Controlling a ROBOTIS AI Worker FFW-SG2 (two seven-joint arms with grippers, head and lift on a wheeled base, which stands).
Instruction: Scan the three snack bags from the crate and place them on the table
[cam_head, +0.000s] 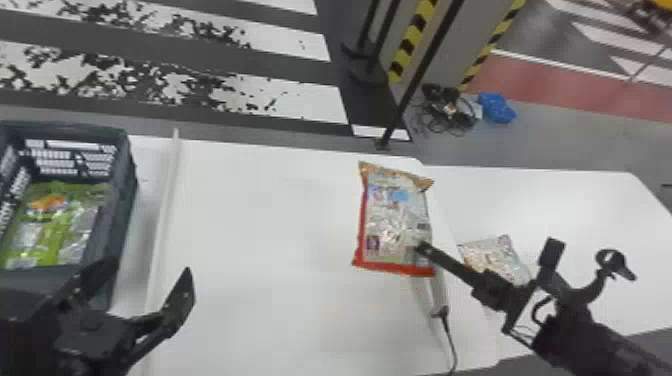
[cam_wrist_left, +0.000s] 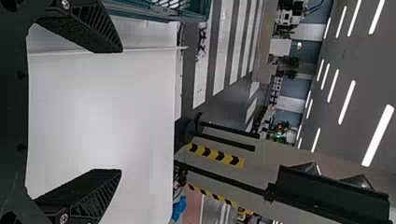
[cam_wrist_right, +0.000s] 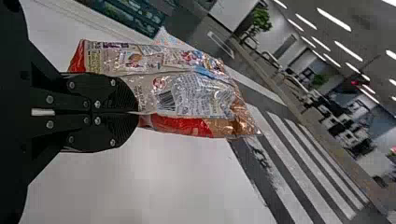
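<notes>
- Here's the red-edged snack bag (cam_head: 392, 220), up over the middle of the worktop (cam_head: 260, 235), its long axis running from the near side to the far side.
- Right tool (cam_head: 421, 246) has it: fingers closed on the bag's right edge, close to the near corner, most of the bag reaching away beyond the grip.
- And the barcode (cam_wrist_right: 166, 100) sits just past those fingertips, on the printed back, turned up towards the head.
- Now the pale corded handle (cam_head: 438, 290), likely the scanner's, comes out by the bag's near edge; the right arm is the nearer one, so the code probably has to turn down or tip that way.
- Off to the right, a smaller snack bag (cam_head: 495, 257) lies on the worktop beside the right arm.
- Far left, the left tool (cam_head: 152, 269) stands wide and empty, beside the crate (cam_head: 125, 200) with green snack packaging (cam_head: 50, 225) inside.
</notes>
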